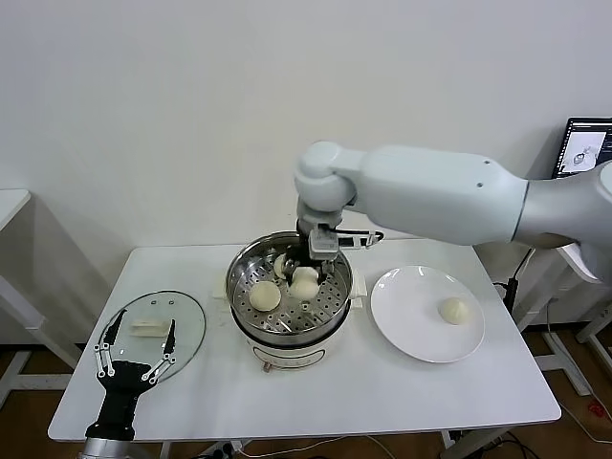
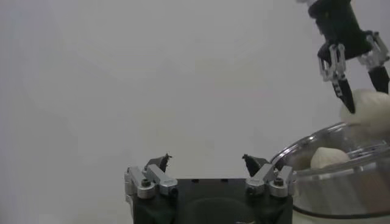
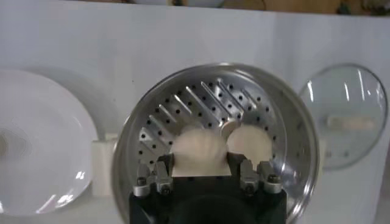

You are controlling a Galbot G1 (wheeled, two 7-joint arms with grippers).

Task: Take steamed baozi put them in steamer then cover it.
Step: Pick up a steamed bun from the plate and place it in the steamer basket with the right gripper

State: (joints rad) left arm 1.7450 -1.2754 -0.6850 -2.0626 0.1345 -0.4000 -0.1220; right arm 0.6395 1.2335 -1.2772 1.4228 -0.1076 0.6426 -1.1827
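- The right claw [image 1: 308,271] hangs over the steamer [image 1: 244,273], which stands at the middle of the white desk [image 1: 382,392], nearer the back edge than the front.
- The claw is clenched on a baozi [image 1: 304,282]; in the right wrist view that bun [image 3: 198,148] sits between the two fingers, just above the perforated tray [image 3: 213,100].
- A second baozi [image 1: 265,295] lies on the tray on the side toward the desk's left edge, just beside the held one.
- A third bun [image 1: 282,265] seems to lie at the back of the tray, partly hidden behind the claw, so its outline is hard to make out.
- One more baozi [image 1: 454,310] rests on the white plate [image 1: 406,325], which lies just beside the steamer toward the desk's right edge.
- The cover [image 1: 186,320] lies flat on the desk near the left edge, its white handle [image 1: 146,326] facing up, apart from the steamer.
- The left claw [image 1: 135,359] hovers over the cover's front rim near the desk's front left corner, fingers spread wide and holding nothing.
- A dark monitor [image 1: 585,145] stands beyond the desk's right edge.
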